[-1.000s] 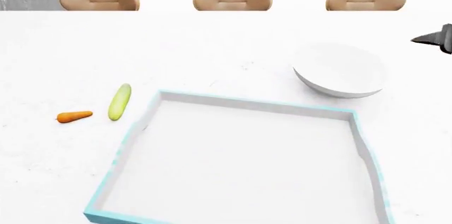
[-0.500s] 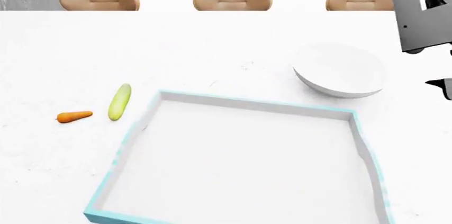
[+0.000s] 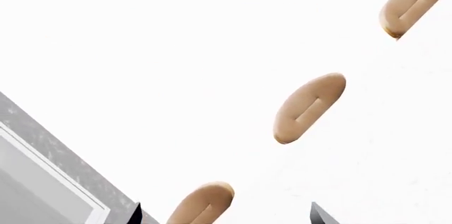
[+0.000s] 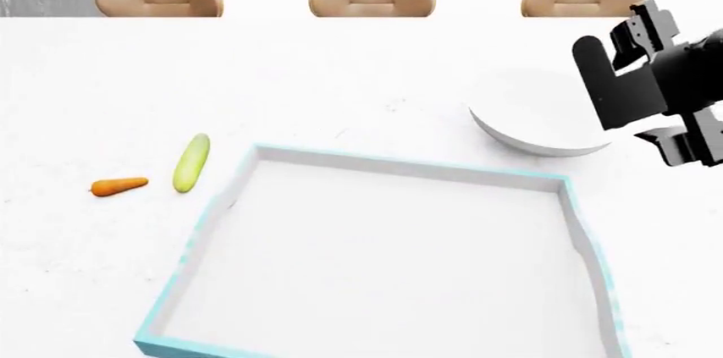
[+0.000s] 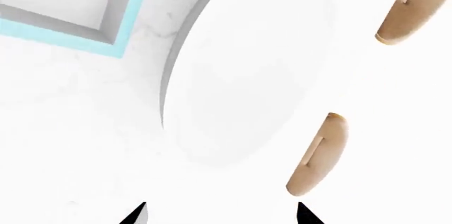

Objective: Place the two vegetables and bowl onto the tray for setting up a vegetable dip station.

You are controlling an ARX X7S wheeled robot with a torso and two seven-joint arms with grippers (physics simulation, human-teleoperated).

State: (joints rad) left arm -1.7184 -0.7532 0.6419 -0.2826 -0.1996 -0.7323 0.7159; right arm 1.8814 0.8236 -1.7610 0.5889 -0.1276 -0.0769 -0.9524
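Bowl [image 4: 540, 112] sits on the tabletop [image 4: 339, 79] just beyond the tray's [image 4: 407, 168] far right corner, nothing in it. Right tool [image 5: 220, 214] hovers over it, tips apart. I'd drop onto the rim, clamp, lift clear of the tray wall.

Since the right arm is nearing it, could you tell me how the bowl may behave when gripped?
The bowl looks rigid and glossy, so the jaws may slip on its rim. Its rounded underside suggests it could rock or tip if pushed. It seems empty, probably light.

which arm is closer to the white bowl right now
Right. The right gripper hovers at the bowl, by its right rim. The left arm is almost out of the head view, facing the chairs.
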